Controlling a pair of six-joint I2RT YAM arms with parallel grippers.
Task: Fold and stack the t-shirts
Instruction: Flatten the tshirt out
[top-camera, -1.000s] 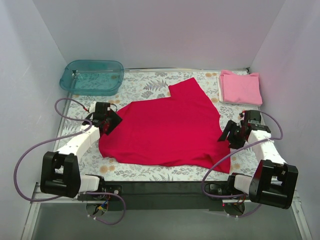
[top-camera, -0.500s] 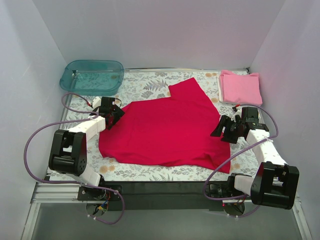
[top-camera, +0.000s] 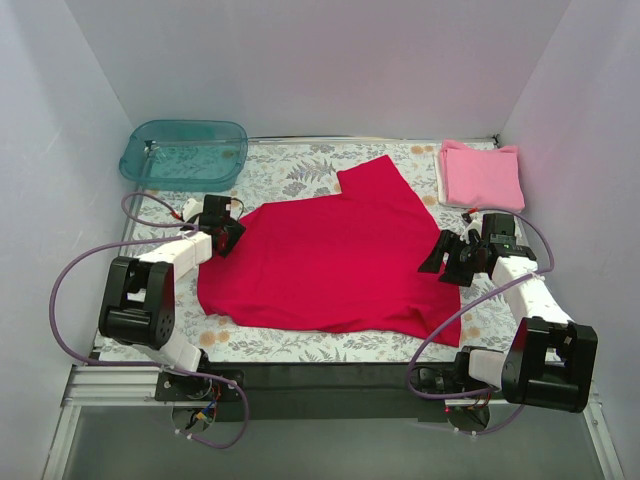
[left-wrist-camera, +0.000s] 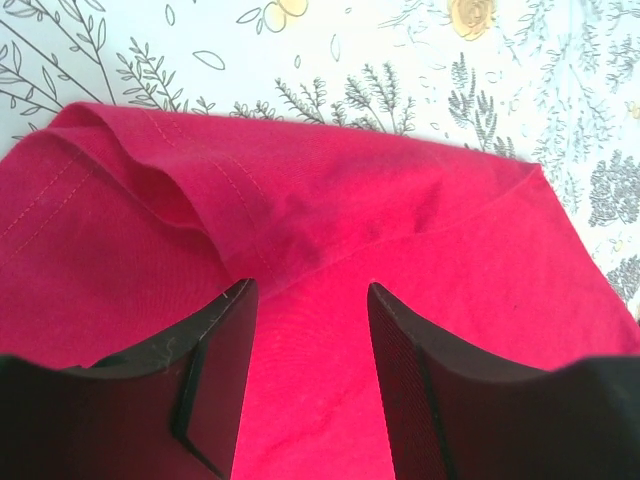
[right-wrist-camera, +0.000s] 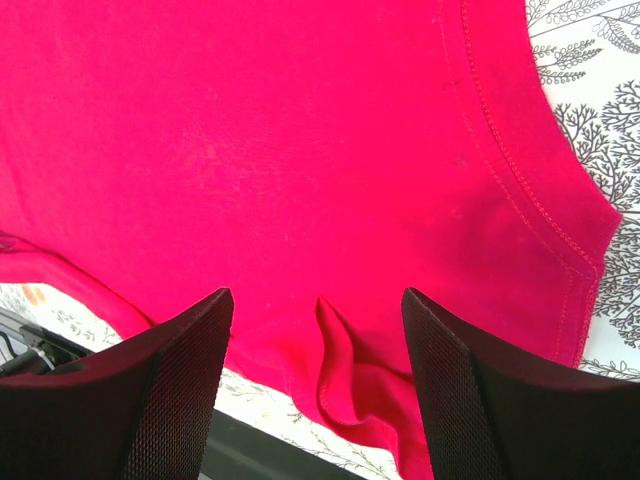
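Observation:
The crimson red t-shirt (top-camera: 335, 260) lies spread and rumpled across the middle of the floral table. The light pink t-shirt (top-camera: 482, 175) lies folded at the back right. My left gripper (top-camera: 228, 238) is open at the red shirt's left edge; in the left wrist view the open gripper (left-wrist-camera: 310, 300) has red cloth (left-wrist-camera: 330, 240) lying between and under the fingers. My right gripper (top-camera: 441, 260) is open over the shirt's right side; in the right wrist view the open gripper (right-wrist-camera: 318, 300) is above a raised fold of the red shirt (right-wrist-camera: 300, 150) near its hem.
A teal translucent tub (top-camera: 185, 152) stands at the back left corner. White walls enclose the table on three sides. The table's black front edge (top-camera: 330, 375) runs between the arm bases. Purple cables loop beside both arms.
The left arm moved slightly back, its gripper now at the shirt's upper left edge. The right gripper moved left and slightly back, onto the shirt's right side.

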